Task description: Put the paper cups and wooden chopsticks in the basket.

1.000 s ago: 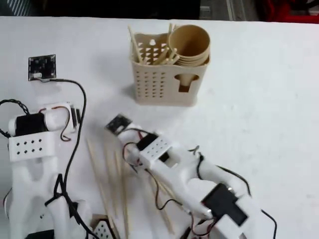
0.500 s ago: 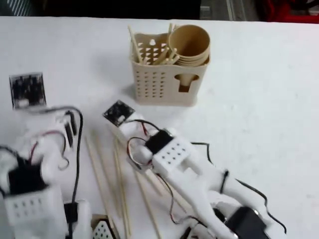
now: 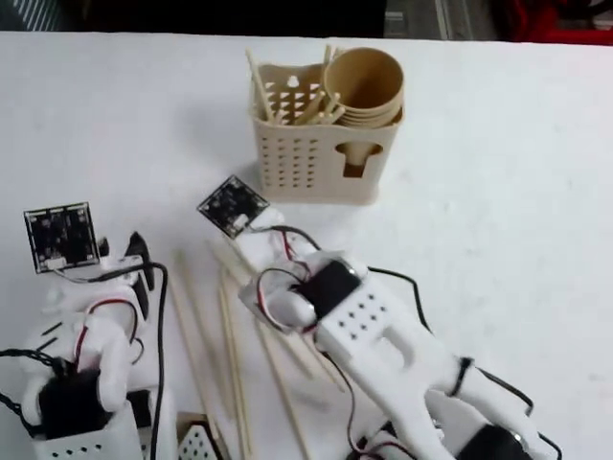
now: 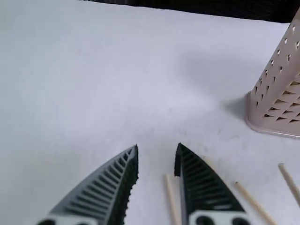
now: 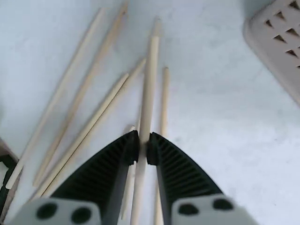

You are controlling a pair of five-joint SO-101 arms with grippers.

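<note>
Wooden chopstick (image 5: 151,70) is pinched between the closed jaws of the right gripper (image 5: 143,140), low at the table (image 3: 498,192), probably for lifting it. Other chopsticks (image 3: 233,355) lie loose at lower centre. The basket (image 3: 306,158), upper centre, already holds paper cups (image 3: 364,81). At lower left the left gripper (image 4: 157,150) has its jaws open.

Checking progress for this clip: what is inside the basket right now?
The basket holds a stack of paper cups and several wooden chopsticks standing beside them. Its walls hide the chopsticks' lower ends and how many cups are nested.
</note>
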